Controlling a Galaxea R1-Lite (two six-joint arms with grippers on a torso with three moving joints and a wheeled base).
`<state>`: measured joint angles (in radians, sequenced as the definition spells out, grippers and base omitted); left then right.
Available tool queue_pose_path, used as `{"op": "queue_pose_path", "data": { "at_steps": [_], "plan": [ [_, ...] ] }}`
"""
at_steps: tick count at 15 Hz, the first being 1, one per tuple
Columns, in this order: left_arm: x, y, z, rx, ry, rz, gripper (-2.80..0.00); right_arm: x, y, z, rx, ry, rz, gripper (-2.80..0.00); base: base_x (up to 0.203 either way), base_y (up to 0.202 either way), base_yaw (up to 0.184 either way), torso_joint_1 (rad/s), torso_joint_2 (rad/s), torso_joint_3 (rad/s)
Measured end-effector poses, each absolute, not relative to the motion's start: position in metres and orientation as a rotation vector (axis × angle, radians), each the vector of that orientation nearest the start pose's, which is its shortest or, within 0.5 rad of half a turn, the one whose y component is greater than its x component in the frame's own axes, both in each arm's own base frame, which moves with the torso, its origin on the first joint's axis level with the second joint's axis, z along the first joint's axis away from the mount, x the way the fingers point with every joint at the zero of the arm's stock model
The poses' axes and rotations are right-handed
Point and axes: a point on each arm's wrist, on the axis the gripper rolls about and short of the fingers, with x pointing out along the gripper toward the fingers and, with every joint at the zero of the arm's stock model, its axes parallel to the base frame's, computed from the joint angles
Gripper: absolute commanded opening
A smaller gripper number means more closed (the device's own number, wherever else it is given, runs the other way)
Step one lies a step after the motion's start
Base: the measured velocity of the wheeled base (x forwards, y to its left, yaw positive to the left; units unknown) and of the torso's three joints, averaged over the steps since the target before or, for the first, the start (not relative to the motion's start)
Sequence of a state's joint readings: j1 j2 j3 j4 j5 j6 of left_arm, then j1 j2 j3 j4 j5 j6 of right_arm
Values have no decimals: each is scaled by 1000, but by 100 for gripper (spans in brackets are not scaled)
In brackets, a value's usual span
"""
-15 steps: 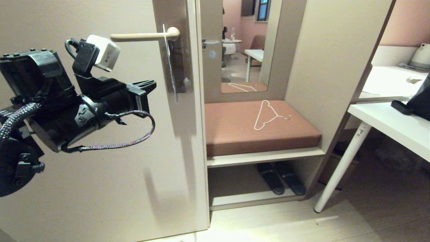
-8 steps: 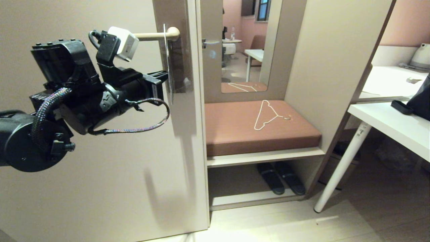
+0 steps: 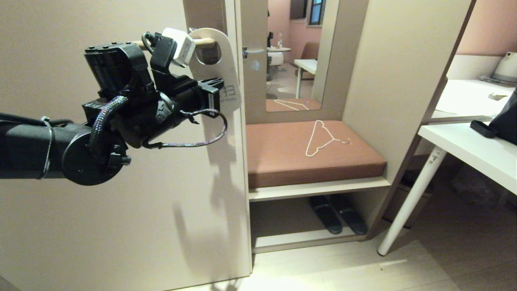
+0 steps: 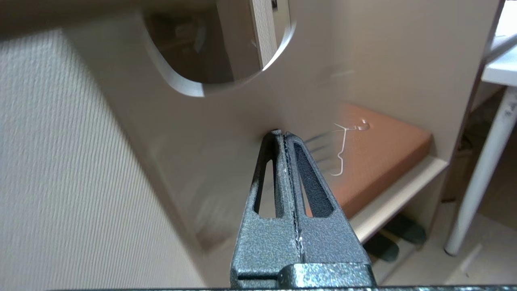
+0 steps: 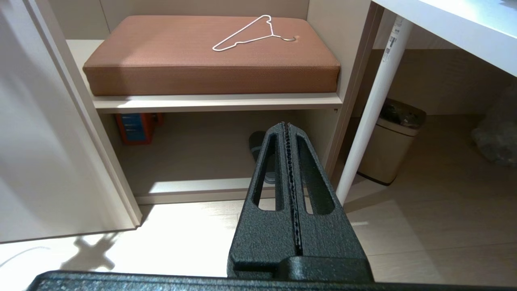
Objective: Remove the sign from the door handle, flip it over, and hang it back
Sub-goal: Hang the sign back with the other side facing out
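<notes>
The sign [image 3: 228, 68] hangs by its large hole on the door handle [image 3: 204, 41], turned so its white face shows, with small print low on it. My left gripper [image 3: 219, 92] reaches in from the left, just under the handle. It is shut, with its tips pressed against the sign's face and nothing between them. In the left wrist view the sign [image 4: 194, 133] fills most of the picture, and the shut left gripper [image 4: 280, 135] touches it below the hole. My right gripper [image 5: 287, 126] is shut and empty, well above the floor before the shelf unit, outside the head view.
The beige door [image 3: 121, 222] fills the left. Right of it, a white wire hanger [image 3: 321, 137] lies on a brown cushion [image 3: 282, 161], with dark slippers [image 3: 337, 214] on the shelf beneath. A white table leg [image 3: 412, 198] and a bin [image 5: 389, 141] stand to the right.
My left arm has moved right and up towards the handle. Its shut tips have met the sign, which has swung from edge-on to showing its white face.
</notes>
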<state>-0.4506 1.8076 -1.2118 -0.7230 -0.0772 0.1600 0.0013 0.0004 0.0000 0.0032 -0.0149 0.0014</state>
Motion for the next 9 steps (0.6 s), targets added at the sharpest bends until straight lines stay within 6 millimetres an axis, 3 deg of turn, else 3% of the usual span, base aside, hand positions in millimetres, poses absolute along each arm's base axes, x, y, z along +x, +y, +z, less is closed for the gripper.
{"op": "queue_pose_path", "data": {
  "at_steps": [4, 9],
  "plan": [
    [334, -163, 263, 132, -158, -514, -280, -23, 0, 75, 2, 4, -14, -280, 0, 0, 0, 0, 0, 0],
    [329, -161, 255, 141, -129, -515, -280, -23, 0, 75, 1, 3, -14, -280, 0, 0, 0, 0, 0, 0]
  ]
}}
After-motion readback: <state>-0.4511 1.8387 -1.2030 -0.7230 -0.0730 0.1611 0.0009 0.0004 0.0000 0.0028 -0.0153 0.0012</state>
